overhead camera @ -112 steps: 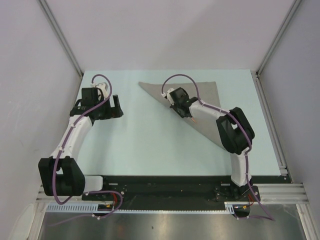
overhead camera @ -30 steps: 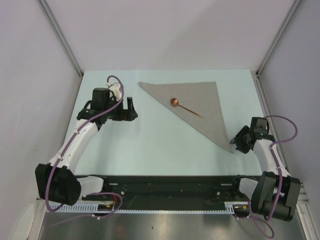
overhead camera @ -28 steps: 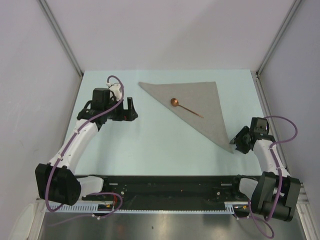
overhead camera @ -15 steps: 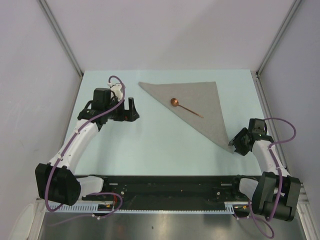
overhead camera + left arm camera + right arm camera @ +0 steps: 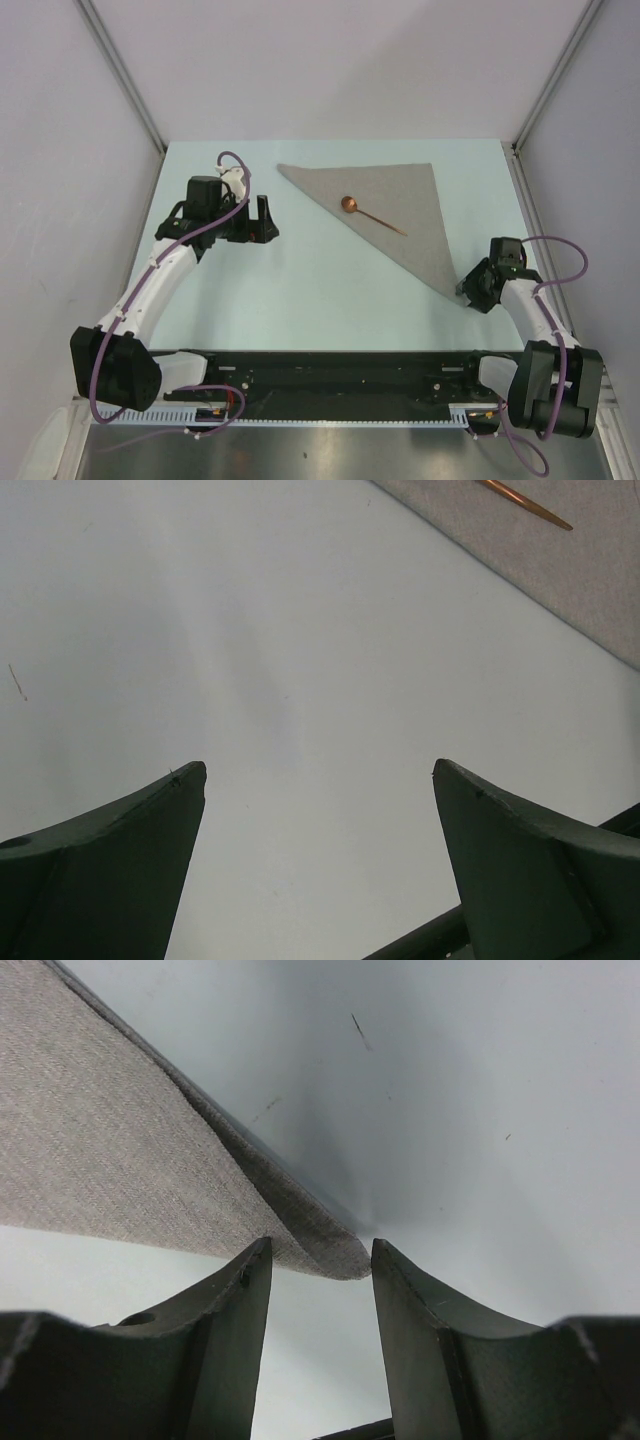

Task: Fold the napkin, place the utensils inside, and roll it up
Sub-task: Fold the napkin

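The grey-beige napkin [image 5: 395, 205] lies folded into a triangle on the table, one point reaching the near right. The wooden spoon [image 5: 370, 215] lies on it, bowl to the left, handle to the lower right; its handle tip shows in the left wrist view [image 5: 525, 500]. My right gripper [image 5: 468, 290] is open at the napkin's near corner [image 5: 335, 1250], jaws on either side of the tip, not closed on it. My left gripper [image 5: 262, 222] is open and empty over bare table left of the napkin [image 5: 560, 570].
The pale blue table [image 5: 300, 290] is bounded by grey walls with metal posts at the back corners. A black rail [image 5: 330, 365] runs along the near edge by the arm bases.
The spoon was laid on the napkin and the right arm withdrew to the near right. In the last second the right gripper has edged left onto the napkin's near corner. The left arm shifted slightly right.
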Controlling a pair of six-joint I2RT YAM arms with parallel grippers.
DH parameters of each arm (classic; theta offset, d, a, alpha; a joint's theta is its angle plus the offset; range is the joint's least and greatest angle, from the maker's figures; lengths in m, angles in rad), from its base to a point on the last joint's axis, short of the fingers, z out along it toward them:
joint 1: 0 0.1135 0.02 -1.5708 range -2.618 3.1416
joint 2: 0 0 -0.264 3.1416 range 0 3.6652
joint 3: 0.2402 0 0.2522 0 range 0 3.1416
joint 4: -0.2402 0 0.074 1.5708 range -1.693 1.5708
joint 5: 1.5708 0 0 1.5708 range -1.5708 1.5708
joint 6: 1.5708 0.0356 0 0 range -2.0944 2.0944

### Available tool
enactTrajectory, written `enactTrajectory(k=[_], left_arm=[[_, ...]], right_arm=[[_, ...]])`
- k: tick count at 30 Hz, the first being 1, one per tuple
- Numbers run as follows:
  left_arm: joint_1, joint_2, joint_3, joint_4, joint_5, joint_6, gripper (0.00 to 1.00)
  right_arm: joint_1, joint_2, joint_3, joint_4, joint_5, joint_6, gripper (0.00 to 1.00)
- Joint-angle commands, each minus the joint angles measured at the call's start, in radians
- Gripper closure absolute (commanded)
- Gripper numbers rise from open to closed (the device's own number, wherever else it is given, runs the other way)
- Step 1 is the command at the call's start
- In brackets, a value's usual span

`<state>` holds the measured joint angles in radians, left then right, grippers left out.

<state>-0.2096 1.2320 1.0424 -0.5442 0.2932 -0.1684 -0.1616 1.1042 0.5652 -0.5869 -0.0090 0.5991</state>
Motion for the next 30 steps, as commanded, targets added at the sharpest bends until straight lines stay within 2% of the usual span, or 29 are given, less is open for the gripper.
enactTrajectory(k=[1, 10, 20, 27, 30], left_arm=[[-0.007, -0.025, 0.004, 0.018, 0.023, -0.013, 0.0], [-0.007, -0.022, 0.005, 0.015, 0.026, -0.013, 0.0], [-0.007, -0.022, 0.007, 0.015, 0.018, -0.011, 0.0], [-0.007, -0.023, 0.005, 0.013, 0.018, -0.011, 0.0], [-0.007, -0.026, 0.005, 0.013, 0.018, -0.01, 0.0]], right_arm=[[0.013, 0.014, -0.017, -0.001, 0.05, 0.027, 0.5], [0.013, 0.028, -0.039, 0.025, 0.052, 0.03, 0.51], [0.01, 0.054, -0.048, 0.045, 0.029, 0.034, 0.58], [0.008, 0.054, -0.059, 0.056, 0.02, 0.047, 0.8], [0.007, 0.052, -0.056, 0.061, 0.02, 0.05, 0.86]])
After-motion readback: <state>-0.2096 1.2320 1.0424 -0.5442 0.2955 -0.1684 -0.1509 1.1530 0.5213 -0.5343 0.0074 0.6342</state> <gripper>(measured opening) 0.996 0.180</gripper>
